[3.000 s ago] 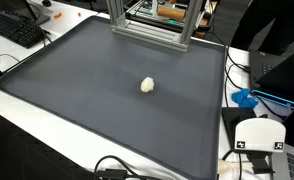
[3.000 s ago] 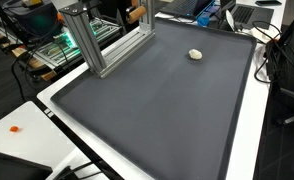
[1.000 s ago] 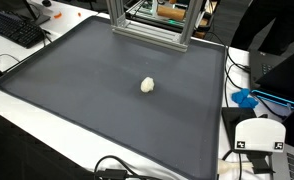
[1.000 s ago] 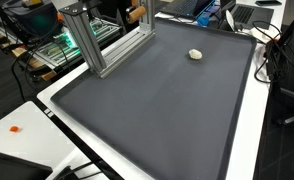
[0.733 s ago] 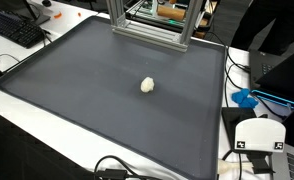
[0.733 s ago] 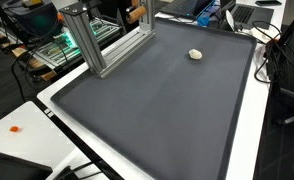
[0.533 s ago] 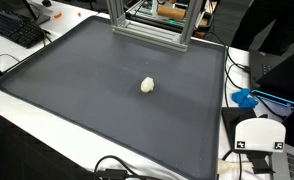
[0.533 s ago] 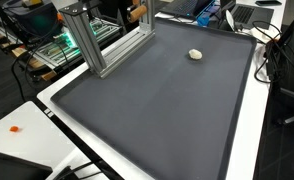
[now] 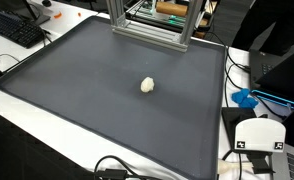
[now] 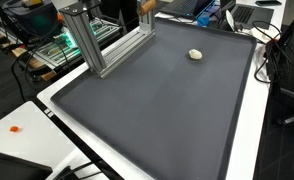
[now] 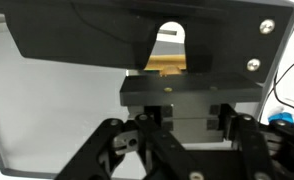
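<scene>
A small cream-coloured lump (image 9: 147, 85) lies alone on a large dark grey mat (image 9: 77, 90); it also shows near the mat's far side (image 10: 195, 54). Neither arm nor gripper appears in either exterior view. In the wrist view my gripper (image 11: 182, 140) fills the lower half with its black body and linkages. Its fingertips are out of sight, and part of something wooden shows ahead of the jaws. A black plate with a rounded slot (image 11: 170, 45) spans the top of that view, with a pale surface behind it. The lump is not in the wrist view.
An aluminium frame (image 9: 147, 25) (image 10: 102, 40) stands at one edge of the mat. A black keyboard (image 9: 17, 28), a blue object (image 9: 249, 98), a white device (image 9: 259, 135) and cables (image 9: 117, 170) lie around the mat on white tables. A small orange bit (image 10: 15, 129) sits on a side table.
The lump and the mat are as before. Only something orange behind the aluminium frame has shifted slightly.
</scene>
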`<state>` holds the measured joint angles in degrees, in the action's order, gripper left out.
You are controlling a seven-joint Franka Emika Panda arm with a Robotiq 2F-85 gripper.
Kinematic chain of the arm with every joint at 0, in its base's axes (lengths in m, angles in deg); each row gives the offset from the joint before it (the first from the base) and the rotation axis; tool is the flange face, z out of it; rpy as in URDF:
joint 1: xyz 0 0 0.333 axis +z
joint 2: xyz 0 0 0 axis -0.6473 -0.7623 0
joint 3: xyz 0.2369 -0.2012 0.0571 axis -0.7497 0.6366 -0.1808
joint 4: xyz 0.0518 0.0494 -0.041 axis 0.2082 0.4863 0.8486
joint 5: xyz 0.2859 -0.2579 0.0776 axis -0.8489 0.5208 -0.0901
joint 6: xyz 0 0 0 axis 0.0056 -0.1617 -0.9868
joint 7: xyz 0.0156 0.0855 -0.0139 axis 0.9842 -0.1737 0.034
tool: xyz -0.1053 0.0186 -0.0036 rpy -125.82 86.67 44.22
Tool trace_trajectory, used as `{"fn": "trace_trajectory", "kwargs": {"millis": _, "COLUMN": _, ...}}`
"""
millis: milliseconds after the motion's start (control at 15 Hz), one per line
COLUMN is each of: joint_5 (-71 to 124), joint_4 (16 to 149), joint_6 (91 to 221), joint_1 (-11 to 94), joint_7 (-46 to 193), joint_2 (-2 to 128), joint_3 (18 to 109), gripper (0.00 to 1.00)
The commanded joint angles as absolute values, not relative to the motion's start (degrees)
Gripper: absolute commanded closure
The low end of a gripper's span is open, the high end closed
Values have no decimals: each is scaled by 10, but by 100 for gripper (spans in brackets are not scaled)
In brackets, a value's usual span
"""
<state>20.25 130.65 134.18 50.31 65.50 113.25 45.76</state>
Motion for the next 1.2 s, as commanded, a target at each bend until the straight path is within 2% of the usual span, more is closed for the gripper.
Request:
{"fn": "trace_trajectory", "kwargs": {"millis": 0, "joint_5": 207, "joint_4": 1260, "joint_6": 1396, "joint_1": 504, "joint_7": 652, "joint_2": 1073, "joint_3": 443, "gripper": 65}}
{"fn": "trace_trajectory", "kwargs": {"millis": 600, "joint_5": 273, "joint_4": 1195, "joint_6": 1559, "joint_1": 496, "joint_7": 622, "joint_2": 927, "joint_3": 423, "gripper": 65}}
{"fn": "trace_trajectory", "kwargs": {"millis": 667, "joint_5": 254, "joint_4": 1215, "joint_6": 1542, "joint_1": 507, "joint_7": 635, "joint_2": 952, "joint_3": 433, "gripper": 40}}
{"fn": "trace_trajectory", "kwargs": {"millis": 1067, "joint_5": 263, "joint_4": 1195, "joint_6": 1554, "joint_1": 506, "joint_7": 634, "joint_2": 921, "joint_3": 434, "gripper": 40}}
{"fn": "trace_trajectory", "kwargs": {"millis": 1133, "joint_5": 263, "joint_4": 1194, "joint_6": 1554, "joint_1": 506, "joint_7": 634, "joint_2": 921, "joint_3": 434, "gripper": 65}}
